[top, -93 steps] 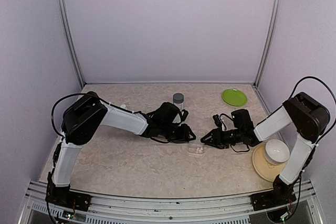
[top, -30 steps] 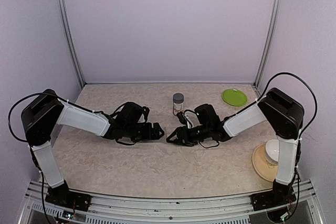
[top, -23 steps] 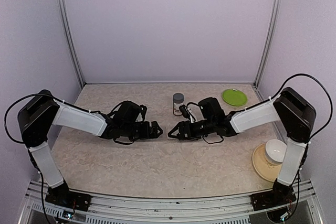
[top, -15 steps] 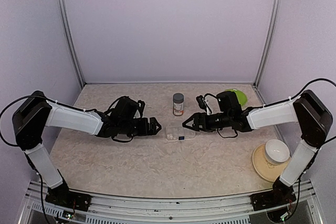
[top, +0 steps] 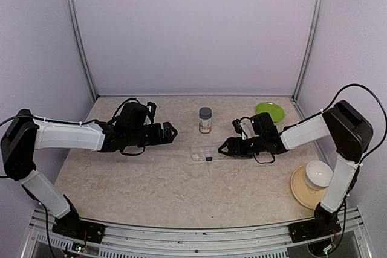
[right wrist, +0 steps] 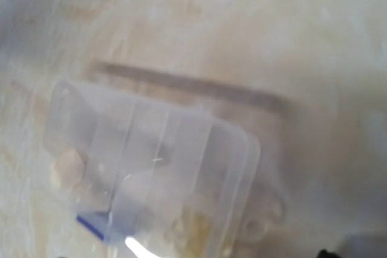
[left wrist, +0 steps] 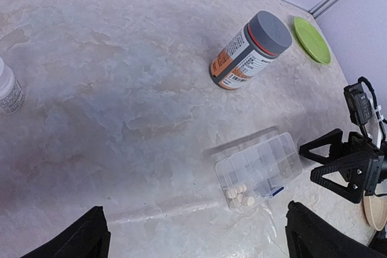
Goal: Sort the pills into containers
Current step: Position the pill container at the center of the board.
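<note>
The clear pill box [top: 204, 152] with its row of containers lies flat on the table between my two grippers. In the left wrist view, the pill box [left wrist: 260, 169] holds several round tan tablets [left wrist: 238, 193] in its near end compartment, and a tiny dark blue tab [left wrist: 276, 191] shows at its near edge. My left gripper [top: 172, 132] is open, a short way left of the box, with nothing between its fingers [left wrist: 81, 237]. My right gripper [top: 222, 147] is open just right of the box, not touching it. In the right wrist view, the box [right wrist: 158, 164] is blurred and close.
A grey-capped pill bottle [top: 205, 119] stands just behind the box. A green plate [top: 269, 112] lies at the back right. A white bowl [top: 318, 174] sits on a tan plate [top: 302, 192] at the front right. A small white bottle [left wrist: 7, 92] stands far left.
The grippers, which had been close together over the middle, have drawn apart and uncovered the pill box. My left arm has pulled back to the left. The right jaws have widened.
</note>
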`<state>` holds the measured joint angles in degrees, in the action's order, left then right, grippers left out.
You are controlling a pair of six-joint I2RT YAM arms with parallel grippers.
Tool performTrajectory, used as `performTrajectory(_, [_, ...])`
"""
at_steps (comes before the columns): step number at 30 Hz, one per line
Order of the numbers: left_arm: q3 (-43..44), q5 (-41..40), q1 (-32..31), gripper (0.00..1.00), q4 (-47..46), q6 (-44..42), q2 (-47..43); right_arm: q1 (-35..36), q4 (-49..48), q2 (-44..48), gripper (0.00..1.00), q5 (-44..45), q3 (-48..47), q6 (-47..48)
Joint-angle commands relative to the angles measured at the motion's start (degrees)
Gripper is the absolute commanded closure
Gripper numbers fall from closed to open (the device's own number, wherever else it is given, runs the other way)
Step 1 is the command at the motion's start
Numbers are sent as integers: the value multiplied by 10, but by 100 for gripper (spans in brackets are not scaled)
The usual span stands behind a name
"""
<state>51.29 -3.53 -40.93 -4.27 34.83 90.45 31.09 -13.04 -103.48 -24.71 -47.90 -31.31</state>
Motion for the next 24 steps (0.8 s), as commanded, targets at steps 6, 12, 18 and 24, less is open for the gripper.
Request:
performTrajectory(6, [-22, -22, 11, 1, 12, -11, -38, 10, 0, -57, 13, 15, -49, 6])
performTrajectory(12, [-30, -25, 17, 1, 13, -11, -49, 49, -9, -87, 16, 2, -80, 1])
performTrajectory(18, [-39, -30, 22, 1, 16, -12, -65, 94, -14, -118, 20, -1, -124, -16])
performTrajectory(24, [-52, -36, 31, 1, 24, -15, -91, 134, -5, -160, 22, 8, -186, -33])
